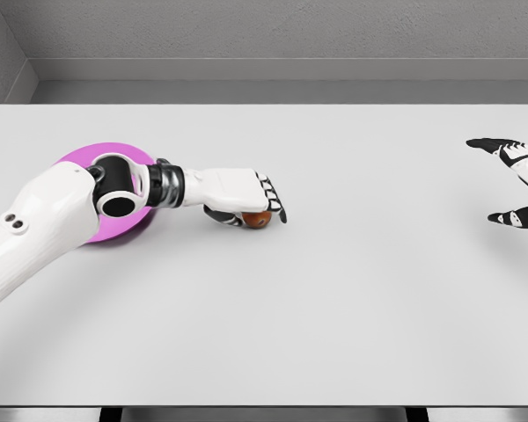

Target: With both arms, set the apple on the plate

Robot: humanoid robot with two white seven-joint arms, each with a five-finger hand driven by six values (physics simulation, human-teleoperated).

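A small reddish-brown apple lies on the white table, just right of a purple plate at the left. My left hand covers the apple from above, its fingers stretched out over it, and hides most of it. The left forearm lies across the plate and hides the plate's middle and right side. My right hand hovers at the table's far right edge, fingers spread with nothing in them, far from the apple.
The white table stretches wide between the two hands. A grey wall runs along its back edge, and the table's front edge shows at the bottom of the view.
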